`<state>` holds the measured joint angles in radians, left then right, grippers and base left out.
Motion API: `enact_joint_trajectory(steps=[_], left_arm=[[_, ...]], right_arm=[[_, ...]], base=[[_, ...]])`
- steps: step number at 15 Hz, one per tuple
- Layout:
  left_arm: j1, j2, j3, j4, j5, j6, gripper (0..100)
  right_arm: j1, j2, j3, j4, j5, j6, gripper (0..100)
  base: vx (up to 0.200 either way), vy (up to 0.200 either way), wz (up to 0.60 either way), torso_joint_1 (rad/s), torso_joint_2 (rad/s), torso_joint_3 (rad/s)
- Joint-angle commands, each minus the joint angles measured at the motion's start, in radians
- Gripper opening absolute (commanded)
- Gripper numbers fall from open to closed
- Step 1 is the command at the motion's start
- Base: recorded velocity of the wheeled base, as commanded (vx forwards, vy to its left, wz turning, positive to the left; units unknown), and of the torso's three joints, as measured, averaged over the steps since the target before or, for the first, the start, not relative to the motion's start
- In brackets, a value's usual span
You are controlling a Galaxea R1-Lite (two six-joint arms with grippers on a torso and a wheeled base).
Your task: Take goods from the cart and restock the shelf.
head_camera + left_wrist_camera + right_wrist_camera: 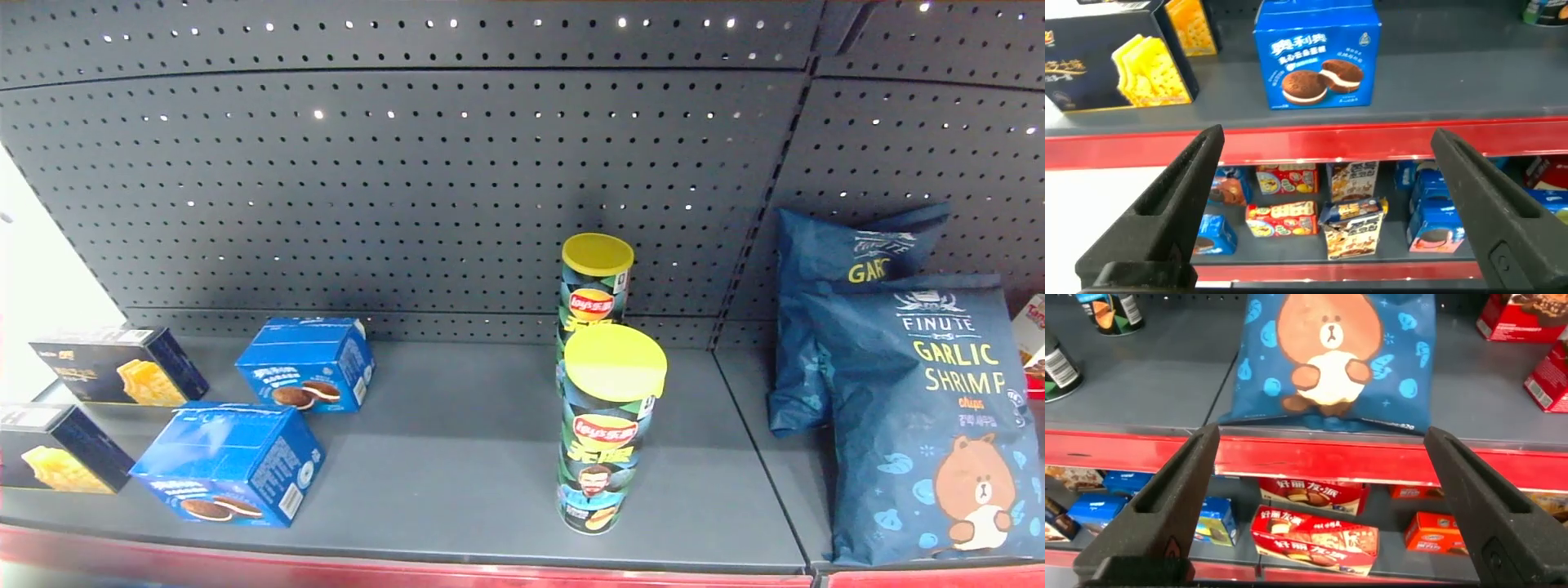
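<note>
Two grippers hang nearest, just before and below the red lip of the shelf, both with jaws spread wide and nothing between them. The left gripper is left of the front chip canister, and the right gripper is right of it. That canister stands upright near the lip. Left of it lies the front blue cookie box, and further left the front dark cracker box. Right of it the front shrimp-chip bag leans back. Directly behind the canister stands a second canister; contact between the two cannot be told. Behind and left of the canister are a second cookie box and a second cracker box. Behind and right is a second bag, against the pegboard.
</note>
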<state>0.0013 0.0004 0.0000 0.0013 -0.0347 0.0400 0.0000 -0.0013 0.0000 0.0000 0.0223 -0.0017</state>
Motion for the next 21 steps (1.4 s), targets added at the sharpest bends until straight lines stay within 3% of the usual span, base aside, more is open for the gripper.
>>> enact_joint_trajectory(steps=[1,21], left_arm=[[0.0,0.0,0.0,0.0,-0.001,0.0,100],[0.0,0.0,0.0,0.0,0.002,-0.003,100]], right_arm=[[0.0,0.001,0.0,0.0,0.001,-0.001,100],[0.0,0.001,0.0,0.0,0.001,0.0,100]], base=[[0.0,0.0,0.0,0.0,0.0,0.0],[0.0,0.0,0.0,0.0,0.0,0.0]])
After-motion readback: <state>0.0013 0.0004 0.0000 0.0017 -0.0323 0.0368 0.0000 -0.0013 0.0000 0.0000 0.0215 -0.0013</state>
